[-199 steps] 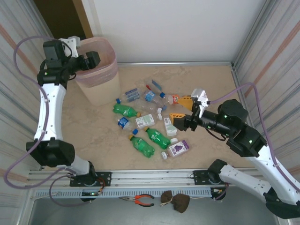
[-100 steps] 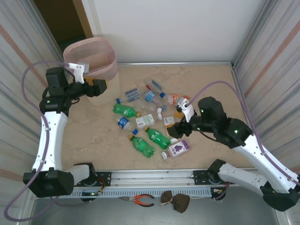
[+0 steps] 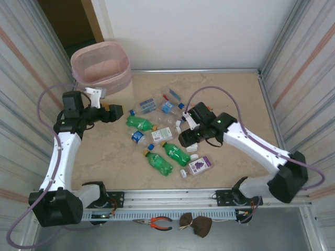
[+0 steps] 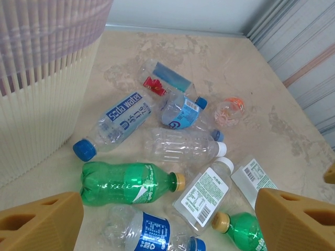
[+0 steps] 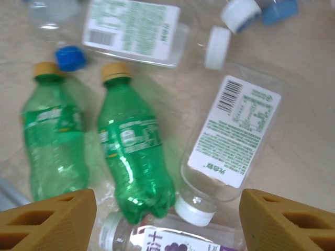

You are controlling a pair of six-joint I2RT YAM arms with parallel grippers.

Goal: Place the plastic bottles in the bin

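Our left claw (image 3: 118, 111) has left the bin (image 3: 104, 83) and hangs empty, jaws apart; our right claw (image 3: 187, 140), also apart, has dropped over the bottles (image 3: 177, 154) beneath it.

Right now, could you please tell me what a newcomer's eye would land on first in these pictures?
First, the jumble of plastic bottles lying in the middle of the table, green soda ones among clear and white ones. Next, the pink-lined bin standing at the far left corner, and the right gripper hovering open above the bottles while the left gripper hangs open and empty near the bin.
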